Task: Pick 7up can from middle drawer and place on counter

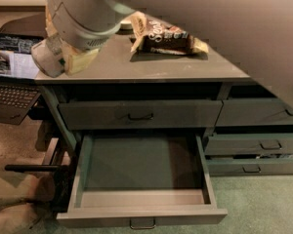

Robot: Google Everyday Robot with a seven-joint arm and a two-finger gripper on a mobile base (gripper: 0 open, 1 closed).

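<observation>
The middle drawer (141,169) is pulled out wide and its dark inside is bare. Above it the shallower top drawer (139,113) is shut. The grey counter (185,67) tops the cabinet. My big white arm comes in from the top right. My gripper (56,60) hangs at the counter's left front corner, its yellowish fingers (80,60) shut on a pale whitish cylinder with a small green mark, the 7up can (46,60). The can is held well above counter-top height, partly past the left edge.
A brown-and-yellow snack bag (163,35) lies on the counter at the back. An open laptop (10,77) sits to the left of the cabinet. Narrower drawers (259,145) of the neighbouring stack stand at the right, slightly open. Green carpet lies in front.
</observation>
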